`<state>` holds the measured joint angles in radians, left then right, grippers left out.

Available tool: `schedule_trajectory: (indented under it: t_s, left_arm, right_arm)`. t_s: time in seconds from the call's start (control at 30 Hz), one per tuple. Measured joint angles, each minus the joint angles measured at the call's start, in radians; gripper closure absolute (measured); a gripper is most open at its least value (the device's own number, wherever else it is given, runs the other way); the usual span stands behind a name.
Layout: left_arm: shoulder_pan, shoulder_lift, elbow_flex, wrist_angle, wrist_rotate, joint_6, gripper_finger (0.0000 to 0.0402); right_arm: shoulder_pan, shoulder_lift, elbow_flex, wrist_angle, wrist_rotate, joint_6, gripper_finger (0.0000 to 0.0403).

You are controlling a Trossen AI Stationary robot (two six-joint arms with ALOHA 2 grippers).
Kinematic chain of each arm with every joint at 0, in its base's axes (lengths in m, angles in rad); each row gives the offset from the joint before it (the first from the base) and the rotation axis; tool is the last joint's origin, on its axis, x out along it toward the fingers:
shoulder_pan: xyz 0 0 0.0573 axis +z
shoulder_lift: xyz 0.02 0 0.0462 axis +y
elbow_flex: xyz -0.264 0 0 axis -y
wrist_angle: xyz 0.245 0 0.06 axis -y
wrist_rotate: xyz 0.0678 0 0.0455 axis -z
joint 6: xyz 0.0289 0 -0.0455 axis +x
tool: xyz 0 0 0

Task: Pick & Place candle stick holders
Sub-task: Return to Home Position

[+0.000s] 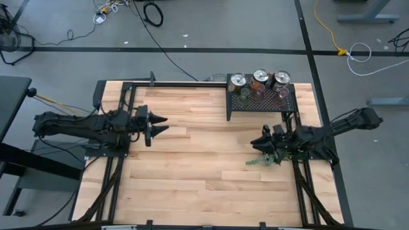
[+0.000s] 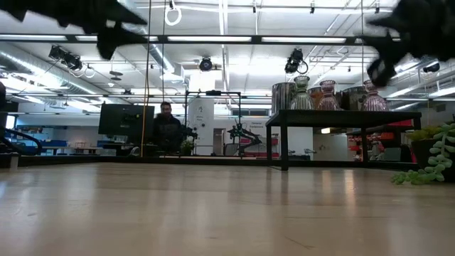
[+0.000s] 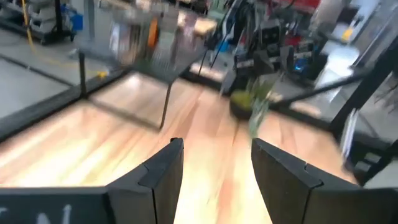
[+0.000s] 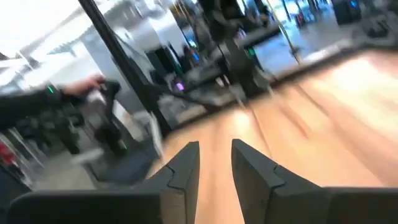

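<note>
Where the high view looks down on the pale wooden table, a black mesh rack stands at the table's upper right edge. It carries the small round candle stick holders. Three shiny silver metal holders form the back row. In front of them stand what appears to be an olive-green holder and two pinkish glass holders. The left gripper hovers at centre left with its fingers spread and empty. The right gripper hangs at centre right, just beside a leafy green plant sprig. In the low view the rack sits at right with holders on top, and a seated person shows far behind. The left wrist view shows its dark fingers well apart, holding nothing. The right wrist view shows its fingers slightly parted, also empty.
</note>
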<state>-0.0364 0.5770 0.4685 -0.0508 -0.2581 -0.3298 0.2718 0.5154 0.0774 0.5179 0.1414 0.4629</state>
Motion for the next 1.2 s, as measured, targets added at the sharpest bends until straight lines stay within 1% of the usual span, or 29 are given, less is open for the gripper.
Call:
schedule_trajectory:
  t_s: [0.03,0.07,0.17,0.23,0.33,0.4,0.5,0.6,0.77,0.9,1.03,1.2]
  left_arm:
    - [0.000,-0.024,-0.036,-0.003,0.000,0.000,0.0209]
    - [0.000,-0.048,-0.074,-0.005,0.001,0.000,0.0209]
    - [0.000,-0.118,-0.179,-0.002,0.000,0.000,0.0209]
    - [0.000,-0.160,-0.249,-0.003,0.001,0.000,0.0209]
    - [0.000,-0.208,-0.348,-0.004,0.000,0.000,0.0209]
    - [0.000,-0.242,-0.412,-0.007,0.001,0.000,0.0209]
    - [0.002,-0.257,-0.446,0.109,0.022,0.000,0.0209]
    - [0.000,-0.313,-0.448,0.171,0.042,0.000,0.0209]
    - [0.001,-0.457,-0.459,0.158,0.046,0.000,0.0209]
    - [0.001,-0.579,-0.459,0.132,0.045,-0.001,0.0209]
    - [-0.010,-0.577,-0.459,0.215,0.036,0.000,0.0209]
    - [-0.014,-0.577,-0.460,0.212,0.037,0.000,0.0209]
  right_arm:
    - [0.000,-0.025,-0.049,-0.004,0.003,0.000,0.0309]
    - [0.000,-0.055,-0.066,-0.082,0.012,0.000,0.0309]
    - [0.000,-0.141,-0.054,-0.384,0.022,-0.001,0.0309]
    - [-0.001,-0.186,-0.062,-0.499,0.022,-0.006,0.0309]
    - [0.000,-0.261,-0.062,-0.432,-0.035,-0.007,0.0309]
    - [0.000,-0.327,-0.060,-0.432,-0.053,0.001,0.0309]
    - [0.000,-0.426,-0.062,-0.439,-0.052,0.000,0.0309]
    - [0.000,-0.518,-0.061,-0.433,-0.051,0.000,0.0309]
    - [0.002,-0.516,-0.062,-0.326,-0.045,0.000,0.0309]
    - [-0.010,-0.516,-0.061,-0.302,-0.046,0.000,0.0309]
    - [-0.010,-0.515,-0.061,-0.303,-0.018,0.000,0.0309]
    - [-0.010,-0.511,-0.061,-0.308,-0.024,0.000,0.0309]
